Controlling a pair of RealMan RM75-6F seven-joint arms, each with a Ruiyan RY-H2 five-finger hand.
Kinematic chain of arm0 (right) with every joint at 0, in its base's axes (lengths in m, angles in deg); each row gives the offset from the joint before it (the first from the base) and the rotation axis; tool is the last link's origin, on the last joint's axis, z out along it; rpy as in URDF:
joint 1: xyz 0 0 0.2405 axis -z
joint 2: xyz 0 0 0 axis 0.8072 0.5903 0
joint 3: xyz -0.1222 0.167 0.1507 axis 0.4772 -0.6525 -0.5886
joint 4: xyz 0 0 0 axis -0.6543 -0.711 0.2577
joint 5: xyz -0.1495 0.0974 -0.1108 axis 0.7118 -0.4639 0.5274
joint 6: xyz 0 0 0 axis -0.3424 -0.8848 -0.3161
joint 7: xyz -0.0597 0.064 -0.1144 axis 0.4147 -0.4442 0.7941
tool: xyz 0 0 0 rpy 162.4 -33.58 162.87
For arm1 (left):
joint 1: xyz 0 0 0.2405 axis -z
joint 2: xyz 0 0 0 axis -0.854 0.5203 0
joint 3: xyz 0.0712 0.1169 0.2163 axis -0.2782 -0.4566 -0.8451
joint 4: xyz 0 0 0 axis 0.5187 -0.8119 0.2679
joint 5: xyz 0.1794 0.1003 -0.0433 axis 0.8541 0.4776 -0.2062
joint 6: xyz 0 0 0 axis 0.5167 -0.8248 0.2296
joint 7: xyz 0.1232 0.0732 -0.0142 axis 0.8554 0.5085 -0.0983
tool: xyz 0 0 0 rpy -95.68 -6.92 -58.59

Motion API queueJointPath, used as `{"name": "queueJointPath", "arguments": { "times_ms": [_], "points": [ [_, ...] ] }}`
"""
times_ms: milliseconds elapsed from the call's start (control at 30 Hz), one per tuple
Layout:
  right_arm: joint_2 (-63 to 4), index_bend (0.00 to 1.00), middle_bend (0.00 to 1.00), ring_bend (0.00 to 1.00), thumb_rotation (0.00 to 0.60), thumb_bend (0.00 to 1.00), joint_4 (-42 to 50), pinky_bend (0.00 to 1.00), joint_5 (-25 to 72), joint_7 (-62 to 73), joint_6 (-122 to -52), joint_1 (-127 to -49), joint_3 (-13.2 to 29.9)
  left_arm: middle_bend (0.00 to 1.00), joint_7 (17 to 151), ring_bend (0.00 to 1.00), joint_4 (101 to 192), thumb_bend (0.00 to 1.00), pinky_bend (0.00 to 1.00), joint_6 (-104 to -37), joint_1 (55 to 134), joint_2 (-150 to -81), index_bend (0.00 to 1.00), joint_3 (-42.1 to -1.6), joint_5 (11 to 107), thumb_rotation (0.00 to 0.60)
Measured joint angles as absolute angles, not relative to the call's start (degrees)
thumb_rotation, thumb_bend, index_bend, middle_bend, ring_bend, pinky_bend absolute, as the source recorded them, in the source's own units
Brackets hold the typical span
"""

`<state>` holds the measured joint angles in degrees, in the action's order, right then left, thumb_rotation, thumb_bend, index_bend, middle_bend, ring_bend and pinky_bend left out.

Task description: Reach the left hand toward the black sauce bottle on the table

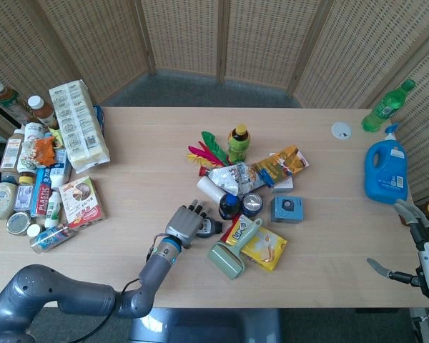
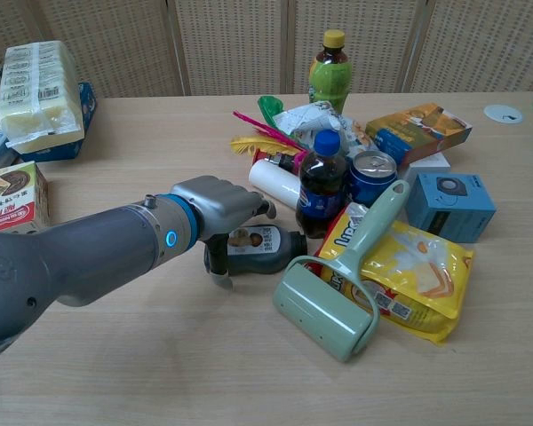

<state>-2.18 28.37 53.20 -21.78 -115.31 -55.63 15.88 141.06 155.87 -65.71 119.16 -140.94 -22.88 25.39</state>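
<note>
The left hand (image 2: 218, 206) hides the black sauce bottle's (image 2: 266, 250) base.

Left hand (image 2: 215, 205): sat over the left end of the black sauce bottle (image 2: 265, 248).
Sauce bottle: lay left of the pale green lint roller (image 2: 333, 282).
Blue-capped cola bottle (image 2: 320, 185): stood behind the sauce bottle, left of the metal can (image 2: 372, 175).

Staged test room for robot handling trials.
Woven wicker screens (image 1: 222, 39) fence the pale wooden worktop (image 1: 150, 150) from 9 to 3 o'clock; assorted groceries (image 1: 39, 168) crowd its 9 o'clock edge, a detergent jug (image 1: 385, 174) at 3.
</note>
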Motion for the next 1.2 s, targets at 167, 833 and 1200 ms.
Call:
{"name": "queueJointPath", "arguments": {
  "times_ms": [167, 833, 1200],
  "points": [
    [-2.0, 0.00, 0.00, 0.00, 0.600, 0.00, 28.2, 0.00, 53.1, -22.4, -115.7, -55.4, 15.8, 0.28, 141.0, 0.42, 155.8, 0.00, 0.62, -66.8, 118.9, -141.1, 0.41, -23.2, 26.3, 0.600],
    [-1.9, 0.00, 0.00, 0.00, 0.600, 0.00, 28.4, 0.00, 53.5, -22.1, -116.0, -55.2, 15.9, 0.43, 141.9, 0.56, 171.0, 0.00, 0.68, -72.8, 117.8, -129.0, 0.54, -21.7, 31.2, 0.600],
    [-1.8, 0.00, 0.00, 0.00, 0.600, 0.00, 28.9, 0.00, 54.0, -21.3, -116.3, -55.0, 16.2, 0.43, 143.9, 0.57, 187.5, 0.00, 0.68, -79.0, 117.6, -110.9, 0.54, -17.0, 32.6, 0.600]
  ]
}}
